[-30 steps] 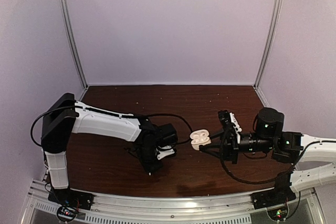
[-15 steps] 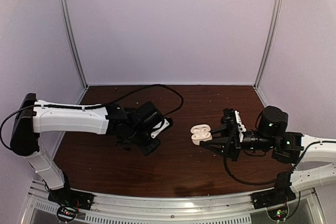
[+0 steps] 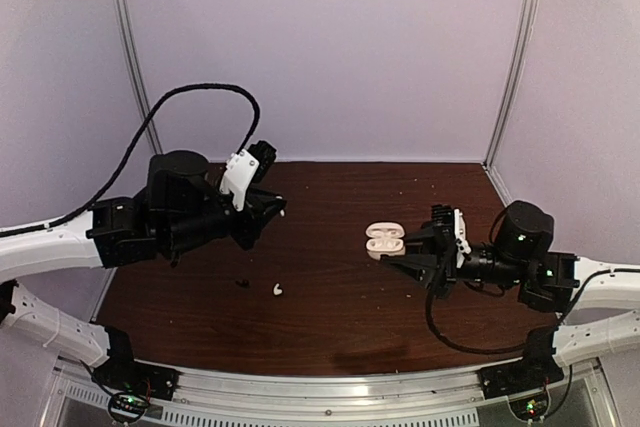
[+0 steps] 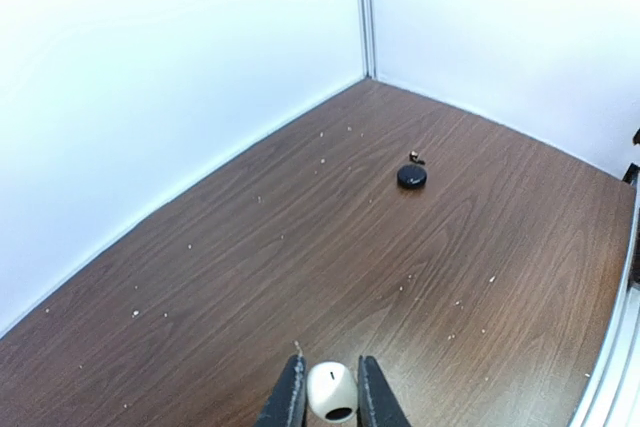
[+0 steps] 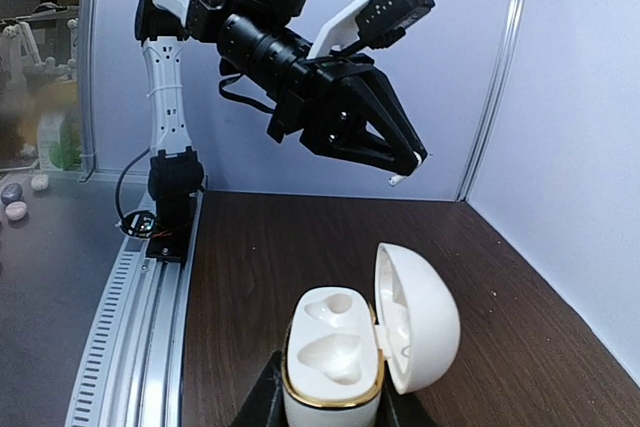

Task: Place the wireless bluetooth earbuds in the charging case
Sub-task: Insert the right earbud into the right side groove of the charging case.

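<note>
My left gripper (image 3: pixel 277 210) is raised over the left half of the table and shut on a white earbud (image 4: pixel 331 390), which sits between the fingertips. A second white earbud (image 3: pixel 277 290) lies on the table below it, with a small black piece (image 3: pixel 241 283) beside it. My right gripper (image 3: pixel 403 254) is shut on the base of the white charging case (image 3: pixel 384 240) and holds it above the table. In the right wrist view the case (image 5: pixel 335 352) has a gold rim, its lid (image 5: pixel 418 317) hangs open and both hollows are empty. The left gripper (image 5: pixel 398 169) shows beyond it.
A black round pebble-like thing (image 4: pixel 411 176) lies on the brown table (image 3: pixel 330 322), with a tiny dark bit (image 4: pixel 414 157) just beyond it. Pale specks are scattered over the wood. White walls close the back and sides. A metal rail (image 3: pixel 320 387) runs along the near edge.
My left arm has lifted off the table and swung up and back to the left with a white earbud in its fingers. The right gripper with the open case has shifted slightly.
</note>
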You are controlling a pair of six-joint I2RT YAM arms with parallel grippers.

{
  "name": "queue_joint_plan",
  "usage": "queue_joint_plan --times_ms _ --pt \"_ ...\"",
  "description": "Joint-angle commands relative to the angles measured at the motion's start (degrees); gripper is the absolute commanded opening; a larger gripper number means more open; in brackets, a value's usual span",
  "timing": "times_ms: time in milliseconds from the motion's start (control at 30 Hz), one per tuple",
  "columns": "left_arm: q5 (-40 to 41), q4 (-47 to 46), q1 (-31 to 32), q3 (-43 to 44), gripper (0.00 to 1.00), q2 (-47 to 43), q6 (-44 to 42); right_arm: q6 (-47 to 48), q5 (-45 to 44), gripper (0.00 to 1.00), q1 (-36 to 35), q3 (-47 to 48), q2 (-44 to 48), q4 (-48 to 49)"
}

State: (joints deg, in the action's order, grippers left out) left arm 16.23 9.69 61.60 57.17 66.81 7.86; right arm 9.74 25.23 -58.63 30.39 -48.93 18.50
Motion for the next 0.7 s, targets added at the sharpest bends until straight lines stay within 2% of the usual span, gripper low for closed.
queue_joint_plan --times_ms 0,100,333,533,667 --pt "-3.0 -11.2 0.3 -2.5 0.15 -2.8 -4.4 -0.7 -3.9 0.00 -0.4 1.8 -4.2 3.5" --pt "-3.2 -14.8 1.8 -3.4 0.15 -4.0 -6.6 -6.1 -4.2 0.00 -0.4 3.4 -8.2 5.4" --pt "-6.1 -19.0 3.7 -3.3 0.15 -4.4 -11.1 -17.2 2.5 0.00 -0.4 6.0 -15.6 10.9" --pt "-5.7 -21.3 9.0 -3.5 0.15 -3.8 -18.2 -21.8 8.6 0.00 -0.4 7.2 -19.2 14.5" --pt "-5.8 -22.4 10.2 -3.3 0.15 -2.7 -20.6 -24.7 11.7 0.00 -0.4 7.5 -21.0 17.9"
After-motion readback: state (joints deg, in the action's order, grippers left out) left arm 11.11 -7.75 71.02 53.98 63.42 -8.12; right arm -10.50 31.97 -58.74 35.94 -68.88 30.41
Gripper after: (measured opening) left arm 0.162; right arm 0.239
